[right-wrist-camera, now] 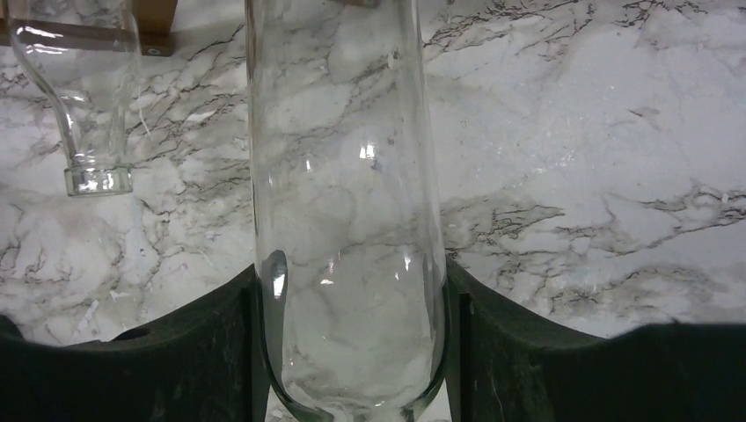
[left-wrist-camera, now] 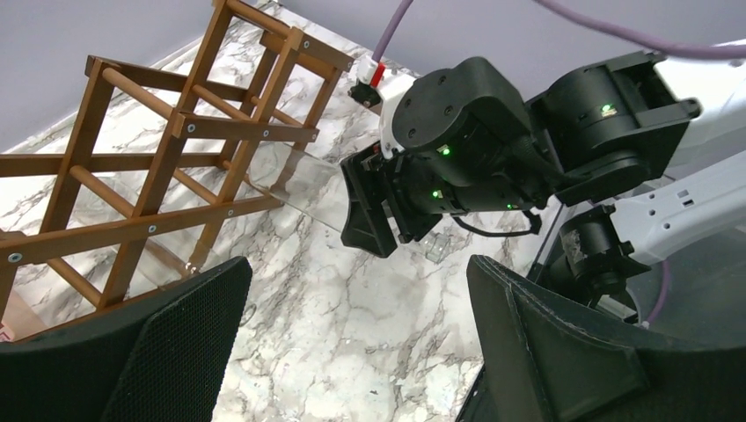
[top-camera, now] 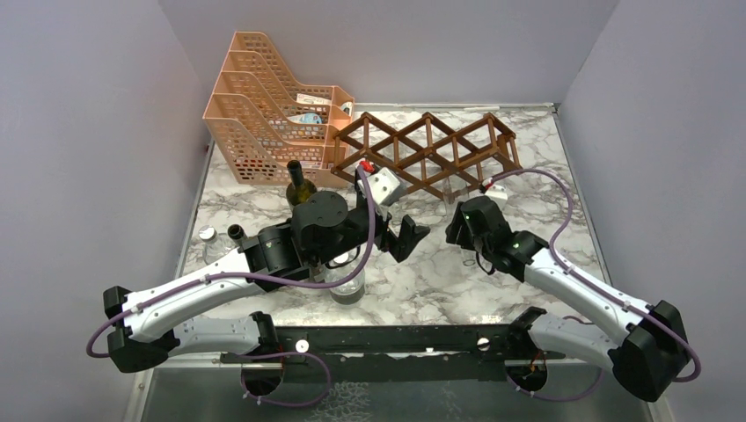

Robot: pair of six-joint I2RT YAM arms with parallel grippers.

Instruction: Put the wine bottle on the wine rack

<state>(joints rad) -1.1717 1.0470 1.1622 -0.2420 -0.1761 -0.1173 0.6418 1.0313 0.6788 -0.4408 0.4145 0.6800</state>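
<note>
Between the fingers of the right gripper (right-wrist-camera: 352,290) a clear glass wine bottle (right-wrist-camera: 343,149) is clamped near its shoulder, so this gripper is closed on the bottle. The bottle is held lying, with its neck toward the wrist and its base pointing straight ahead of the fingers, above the marble table (right-wrist-camera: 616,132). Ahead of the gripper the wooden wine rack (left-wrist-camera: 237,130) is seen, and the front part of the bottle reaches one of its lower openings. How deep it is inside cannot be told, because the glass is transparent and the base is lost among the slats. Ahead and to the left of the same fingers a second clear bottle (right-wrist-camera: 84,114) is seen, its mouth turned back toward the gripper; it seems to lie in a neighbouring opening.

The left gripper (left-wrist-camera: 356,343) is spread wide and nothing is held in it. It is placed apart from the rack, with the right gripper in front of it.

The step in hand is judged to be the insertion of the bottle into the rack, so the task is near its end but not finished. For the next move, the bottle should be pushed further forward along its own axis until its body is carried by the slats. Only then should the fingers be released and drawn straight back, so that the bottle is not pulled out or rolled.
</note>
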